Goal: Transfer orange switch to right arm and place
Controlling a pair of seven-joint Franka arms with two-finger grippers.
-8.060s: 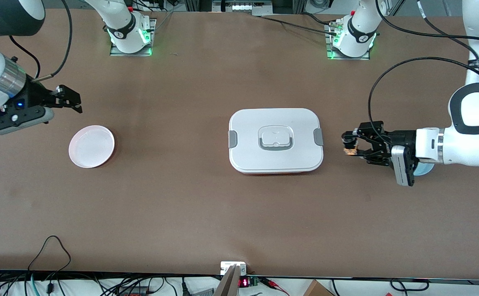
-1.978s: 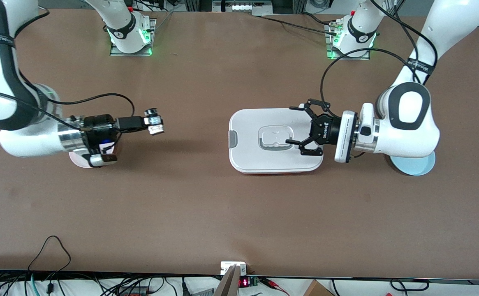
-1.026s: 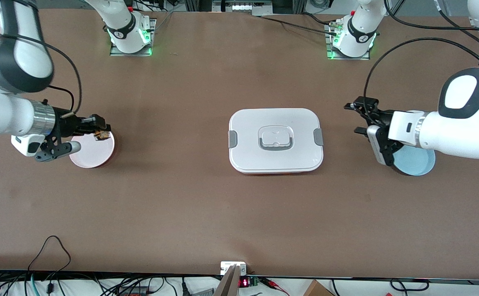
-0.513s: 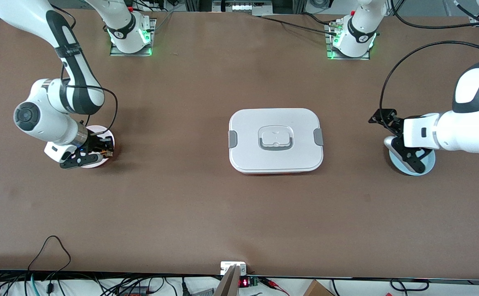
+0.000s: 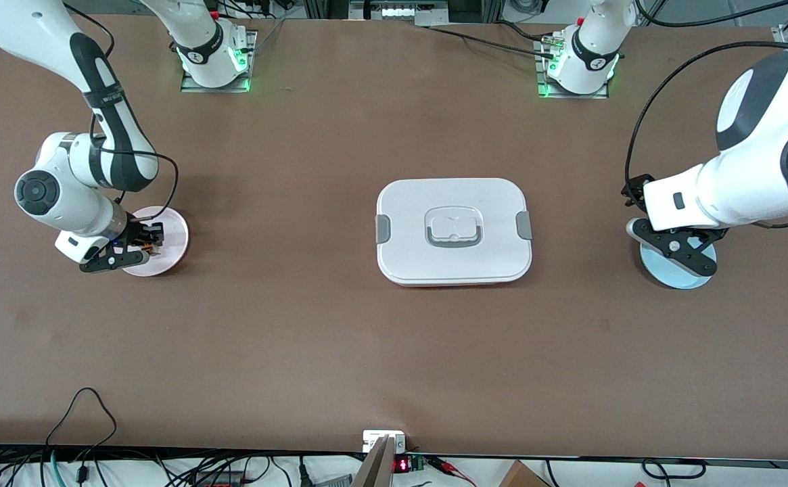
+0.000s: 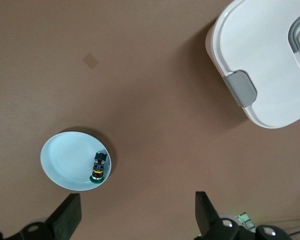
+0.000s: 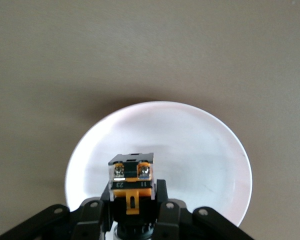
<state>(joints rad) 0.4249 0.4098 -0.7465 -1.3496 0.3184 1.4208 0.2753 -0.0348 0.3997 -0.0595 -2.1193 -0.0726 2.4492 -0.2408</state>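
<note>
Switch (image 7: 131,187), orange, sat clamped in the right gripper (image 7: 132,210) above the pink plate (image 7: 200,150), poised for placing; left gripper (image 6: 135,217) waited open.

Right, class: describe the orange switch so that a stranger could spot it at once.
Find the white lidded box mid-table, then the pink plate toward the right arm's end. Over it, the right claw grips the orange switch: orange-and-black, unlike the dark switch on the blue plate.

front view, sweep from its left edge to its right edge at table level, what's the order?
right gripper shut on the orange switch over the pink plate → white box → left gripper, open, over the blue plate.
</note>
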